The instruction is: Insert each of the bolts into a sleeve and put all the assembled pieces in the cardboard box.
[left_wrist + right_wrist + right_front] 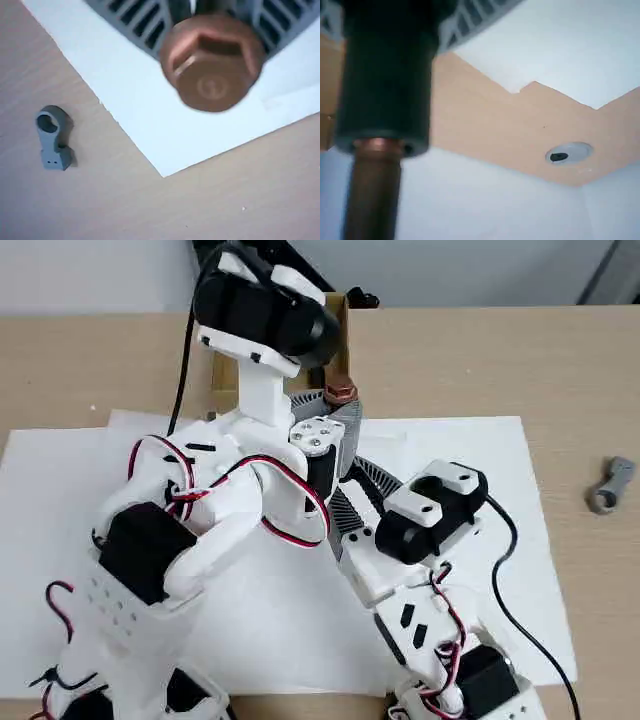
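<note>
The rigid copper bolt (212, 62), probably heavy and slick, sat in the black sleeve (385, 75) beside the cardboard box (338, 325). The left tool (210, 20) was clamped below the bolt's head. The right tool (345, 440) pinched the sleeve, likely the surer hold.

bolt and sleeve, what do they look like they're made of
Bolt: probably metal with a copper-coloured, satin finish. The hex head shows soft highlights along its edges, though tinted plastic can't be ruled out. Sleeve: matte black, likely plastic or rubber. Its smooth round wall shows almost no shine.
</note>
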`<state>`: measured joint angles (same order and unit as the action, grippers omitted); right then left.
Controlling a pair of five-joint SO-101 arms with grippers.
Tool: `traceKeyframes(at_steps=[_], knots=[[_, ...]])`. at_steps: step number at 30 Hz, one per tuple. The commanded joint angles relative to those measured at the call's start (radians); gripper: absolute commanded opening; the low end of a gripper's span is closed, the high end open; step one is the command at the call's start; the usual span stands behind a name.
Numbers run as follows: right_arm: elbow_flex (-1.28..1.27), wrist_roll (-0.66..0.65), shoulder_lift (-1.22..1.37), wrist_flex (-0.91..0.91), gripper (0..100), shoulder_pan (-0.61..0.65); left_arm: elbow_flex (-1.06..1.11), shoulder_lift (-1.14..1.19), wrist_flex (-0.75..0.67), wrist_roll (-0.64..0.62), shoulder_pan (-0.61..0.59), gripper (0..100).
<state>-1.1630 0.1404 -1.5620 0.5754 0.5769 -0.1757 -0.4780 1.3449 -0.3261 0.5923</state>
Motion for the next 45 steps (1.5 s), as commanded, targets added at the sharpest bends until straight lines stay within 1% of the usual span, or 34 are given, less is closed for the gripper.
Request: traceKeyframes(at_steps=[1, 4, 9, 12, 20, 27, 31, 35, 38, 42, 45], knots=[[0.009, 0.009, -0.007, -0.024, 0.2, -0.002, 0.025, -0.026, -0.025, -0.006, 0.003, 1], [0.009, 0.009, -0.007, -0.024, 0.2, -0.004, 0.073, -0.026, -0.011, 0.021, 0.006, 1], [0.009, 0.009, -0.007, -0.024, 0.2, -0.004, 0.074, -0.028, -0.003, 0.028, 0.003, 1], [0.011, 0.009, -0.008, -0.024, 0.2, -0.004, 0.074, -0.028, -0.003, 0.028, 0.003, 5], [0.012, 0.009, -0.012, -0.024, 0.2, -0.002, 0.074, -0.028, 0.011, 0.025, 0.003, 12], [0.012, 0.009, -0.012, -0.024, 0.2, -0.002, 0.073, -0.028, 0.023, 0.023, -0.002, 14], [0.014, 0.009, -0.01, -0.024, 0.2, -0.001, 0.047, -0.026, 0.017, -0.006, -0.052, 14], [0.014, 0.008, -0.008, -0.024, 0.2, -0.001, 0.021, -0.025, -0.02, -0.089, -0.117, 14], [0.014, 0.006, -0.008, -0.024, 0.2, 0.001, -0.002, -0.026, -0.038, -0.091, -0.127, 14], [0.015, 0.006, -0.007, -0.027, 0.2, -0.002, -0.11, -0.028, -0.032, -0.086, -0.14, 14], [0.015, 0.005, -0.004, -0.059, 0.2, -0.005, -0.196, -0.026, -0.005, -0.074, -0.227, 13]])
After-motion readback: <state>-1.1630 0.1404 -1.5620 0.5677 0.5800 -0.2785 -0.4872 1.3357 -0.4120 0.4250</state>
